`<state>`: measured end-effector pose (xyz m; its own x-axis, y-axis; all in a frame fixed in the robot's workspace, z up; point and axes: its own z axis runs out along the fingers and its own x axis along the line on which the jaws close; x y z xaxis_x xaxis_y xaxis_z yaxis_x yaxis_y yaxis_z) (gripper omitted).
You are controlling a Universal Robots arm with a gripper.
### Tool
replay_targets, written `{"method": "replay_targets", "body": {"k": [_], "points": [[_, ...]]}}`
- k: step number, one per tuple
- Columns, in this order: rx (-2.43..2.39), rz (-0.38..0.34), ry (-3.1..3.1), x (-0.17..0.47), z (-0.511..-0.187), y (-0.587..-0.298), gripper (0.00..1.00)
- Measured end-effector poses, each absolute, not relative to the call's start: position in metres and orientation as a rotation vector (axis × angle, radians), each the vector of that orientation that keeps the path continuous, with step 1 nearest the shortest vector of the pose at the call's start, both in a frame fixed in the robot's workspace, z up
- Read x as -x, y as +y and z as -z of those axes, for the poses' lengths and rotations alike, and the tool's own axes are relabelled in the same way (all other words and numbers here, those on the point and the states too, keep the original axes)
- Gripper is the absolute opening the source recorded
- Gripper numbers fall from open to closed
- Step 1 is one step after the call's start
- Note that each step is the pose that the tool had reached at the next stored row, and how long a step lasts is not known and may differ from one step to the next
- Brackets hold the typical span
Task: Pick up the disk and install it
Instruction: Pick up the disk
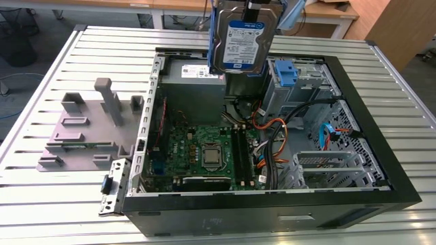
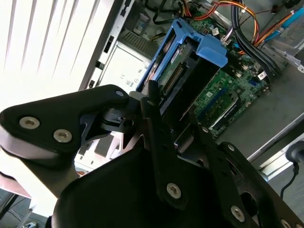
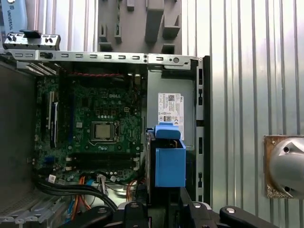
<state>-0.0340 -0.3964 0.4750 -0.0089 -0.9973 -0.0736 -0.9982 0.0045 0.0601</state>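
Note:
The disk [image 1: 244, 43], a silver hard drive with a white-and-blue label in a blue carrier, hangs upright above the back of the open computer case [image 1: 381, 168]. It sits over the gap between the grey power supply [image 1: 194, 76] and the drive cage [image 1: 307, 81]. My gripper [image 2: 173, 111] is shut on the disk's upper end, its black fingers [image 2: 152, 102] clamping both faces. In the first wrist view the disk [image 3: 168, 159] is edge-on, with the gripper [image 3: 164, 205] behind it and the power supply [image 3: 168, 111] below.
The case lies on its side on a slatted metal table [image 1: 61, 194]. Inside are the green motherboard [image 1: 204, 150], orange and black cables [image 1: 272, 138] and a bare blue bracket [image 1: 287, 71] in the cage. A grey plastic fixture [image 1: 89, 127] stands at the exterior view's left.

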Motion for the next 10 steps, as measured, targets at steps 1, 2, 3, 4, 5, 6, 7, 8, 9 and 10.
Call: {"method": "replay_targets", "body": {"k": [1, 2, 3, 4, 5, 6, 7, 8, 9, 10], "points": [[2.205, -0.148, 2.219, 0.034, -0.475, -0.399, 0.35], [2.204, -0.148, 2.219, 0.034, -0.475, -0.401, 0.35], [2.205, -0.148, 2.219, 0.034, -0.475, -0.403, 0.35], [2.205, -0.148, 2.219, 0.033, -0.475, -0.405, 0.35], [2.205, -0.148, 2.219, 0.033, -0.475, -0.407, 0.35], [2.205, -0.148, 2.219, 0.033, -0.475, -0.409, 0.35], [2.204, -0.148, 2.219, 0.033, -0.475, -0.411, 0.35], [2.205, -0.148, 2.219, 0.033, -0.475, -0.413, 0.35], [2.204, -0.148, 2.219, 0.033, -0.475, -0.416, 0.35], [2.205, -0.148, 2.219, 0.033, -0.475, -0.418, 0.35]]}}
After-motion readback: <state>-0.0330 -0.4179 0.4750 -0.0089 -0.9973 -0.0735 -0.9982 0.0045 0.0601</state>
